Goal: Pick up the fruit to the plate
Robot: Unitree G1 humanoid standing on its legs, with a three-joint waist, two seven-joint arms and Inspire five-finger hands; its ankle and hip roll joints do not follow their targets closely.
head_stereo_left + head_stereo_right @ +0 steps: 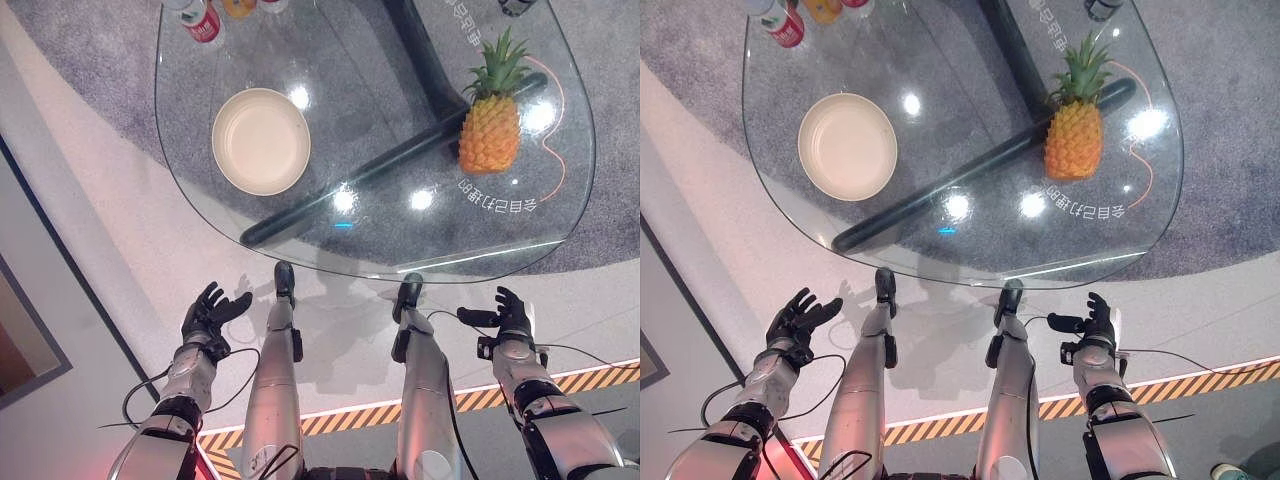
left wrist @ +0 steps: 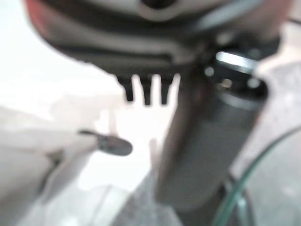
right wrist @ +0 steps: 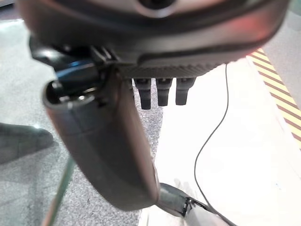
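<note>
Relaxed fingers [image 1: 238,300] low; pineapple [image 1: 489,132] well apart.

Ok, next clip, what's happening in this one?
Nothing is being handled yet. The robot stands before a glass table with both hands low, short of its near edge, fingers relaxed and holding nothing: left hand, right hand. A pineapple lies on the table's right side, and an empty cream plate sits on the left, well apart from it. Some bottles stand at the far left edge. The fruit has not been picked up.
</note>
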